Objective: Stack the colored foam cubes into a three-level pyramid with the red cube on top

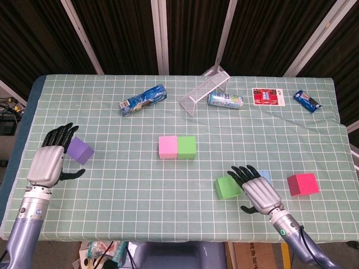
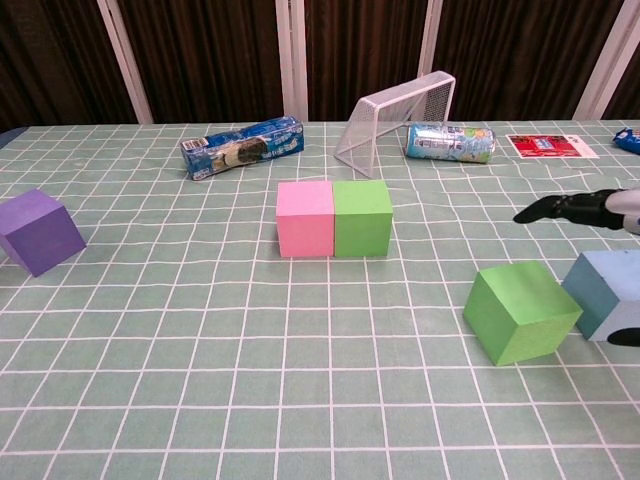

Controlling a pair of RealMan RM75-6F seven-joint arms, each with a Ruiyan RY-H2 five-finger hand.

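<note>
While right robot hand point(image 1: 259, 190) hovers spread over blue cube point(image 2: 606, 293) — left robot hand point(image 1: 48, 162) spread, empty.

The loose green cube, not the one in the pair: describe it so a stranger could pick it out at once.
Start at the pink cube and green cube standing side by side mid-table, then move toward the robot's right hand. The loose green cube sits just ahead of its fingers, beside the blue cube. It is turned askew to the cloth's grid.
</note>
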